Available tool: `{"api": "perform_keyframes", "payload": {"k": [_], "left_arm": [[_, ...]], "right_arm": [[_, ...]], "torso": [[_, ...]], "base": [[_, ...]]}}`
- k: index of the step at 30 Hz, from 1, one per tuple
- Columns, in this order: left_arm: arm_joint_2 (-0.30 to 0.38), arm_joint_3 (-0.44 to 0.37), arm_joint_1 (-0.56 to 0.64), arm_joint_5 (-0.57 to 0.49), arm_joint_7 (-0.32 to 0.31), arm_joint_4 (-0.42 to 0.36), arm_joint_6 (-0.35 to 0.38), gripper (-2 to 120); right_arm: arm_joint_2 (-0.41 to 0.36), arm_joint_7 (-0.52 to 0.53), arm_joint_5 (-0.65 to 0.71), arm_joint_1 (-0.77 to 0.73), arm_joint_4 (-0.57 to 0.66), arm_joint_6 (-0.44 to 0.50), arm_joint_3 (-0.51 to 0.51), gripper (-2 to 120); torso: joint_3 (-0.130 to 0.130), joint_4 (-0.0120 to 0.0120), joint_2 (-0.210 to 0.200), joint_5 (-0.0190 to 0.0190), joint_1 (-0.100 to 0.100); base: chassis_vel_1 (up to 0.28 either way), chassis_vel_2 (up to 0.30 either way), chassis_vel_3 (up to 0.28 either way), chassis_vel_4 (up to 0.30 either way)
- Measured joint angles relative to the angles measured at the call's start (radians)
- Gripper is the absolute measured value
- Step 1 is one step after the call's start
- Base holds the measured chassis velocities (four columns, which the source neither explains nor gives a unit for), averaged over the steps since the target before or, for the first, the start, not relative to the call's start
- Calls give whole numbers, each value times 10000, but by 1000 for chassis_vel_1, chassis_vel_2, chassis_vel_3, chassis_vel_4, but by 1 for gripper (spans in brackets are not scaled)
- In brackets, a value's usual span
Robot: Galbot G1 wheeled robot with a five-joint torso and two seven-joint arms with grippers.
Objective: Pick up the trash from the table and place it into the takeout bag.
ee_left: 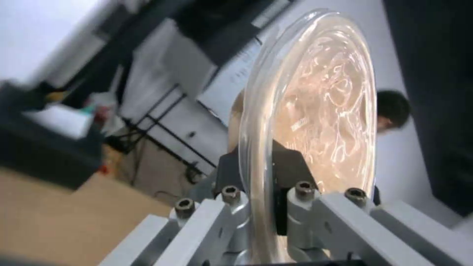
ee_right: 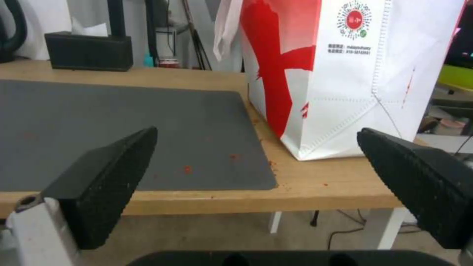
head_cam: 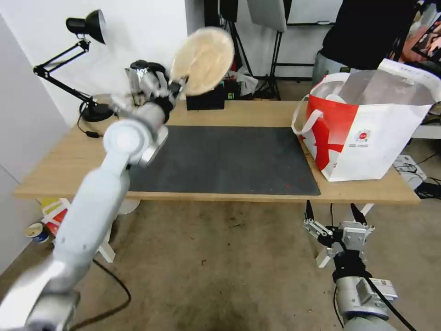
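The left gripper (head_cam: 177, 89) clamps the rim of the shallow beige bowl (head_cam: 203, 60), tilted on edge above the light-wood table (head_cam: 257, 115). The right gripper (head_cam: 331, 212) hangs open below the table edge, near the red-and-white takeout bag (head_cam: 367, 133).

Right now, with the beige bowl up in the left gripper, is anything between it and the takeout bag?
Nothing visible blocks it. The left gripper holds the beige bowl on edge, raised above the table. Toward the takeout bag lies just flat dark mat; the bag's mouth stands open.
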Motion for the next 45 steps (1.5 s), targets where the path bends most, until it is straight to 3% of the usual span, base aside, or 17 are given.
{"api": "perform_keyframes", "payload": {"k": [7, 10, 13, 14, 17, 18, 22, 27, 31, 45], "left_arm": [[-593, 2513, -2827, -270, 1211, 2279, -70, 2], [-924, 2943, -3401, -301, 1539, 2893, -74, 2], [-1978, 3856, -4521, -249, 2081, 4607, -99, 2], [-1978, 3856, -4521, -249, 2081, 4607, -99, 2], [-3044, 4317, -5187, -97, 2451, 6051, -97, 2], [-3044, 4317, -5187, -97, 2451, 6051, -97, 2], [-4172, 4976, -5764, 101, 2719, 7885, -51, 2], [-4445, 5489, -6011, 137, 3004, 8663, -2, 2], [-4649, 5758, -6180, 199, 3225, 9081, -8, 2], [-4649, 6876, -6492, 87, 4024, 9451, -121, 2]], "right_arm": [[0, 0, 0, -1, 0, 0, 0, 100], [0, 0, 0, 0, 0, 0, 0, 100], [0, 0, 0, -1, 1, 0, 0, 100], [0, 0, 0, -1, 1, 0, 0, 100], [0, 0, 0, 1, 0, 0, 0, 100], [0, 0, 0, 1, 0, 0, 0, 100], [0, 0, 0, 0, 1, 0, 0, 100], [0, 0, 0, -1, 0, 0, 0, 100], [0, 0, -1, 0, 0, 1, 0, 100], [0, 0, 0, 0, 0, 0, 0, 100]], "torso": [[1, 4, 0, 1, 1], [0, -1, 0, 1, 0], [1, 0, -1, -1, 0], [1, 0, -1, -1, 0], [1, 3, -1, 0, 0], [1, 3, -1, 0, 0], [0, -9, -1, 3, 0], [0, 9, -1, -5, 0], [0, 0, -1, -3, 0], [0, 3, 1, -3, -1]], "base": [[0, 0, 0, 0], [0, 0, 0, 0], [0, 0, 0, 0], [0, 0, 0, 0], [0, 0, 0, 0], [0, 0, 0, 0], [0, 0, 0, 0], [0, 0, 0, 0], [0, 0, 0, 0], [0, 0, 0, 0]]}}
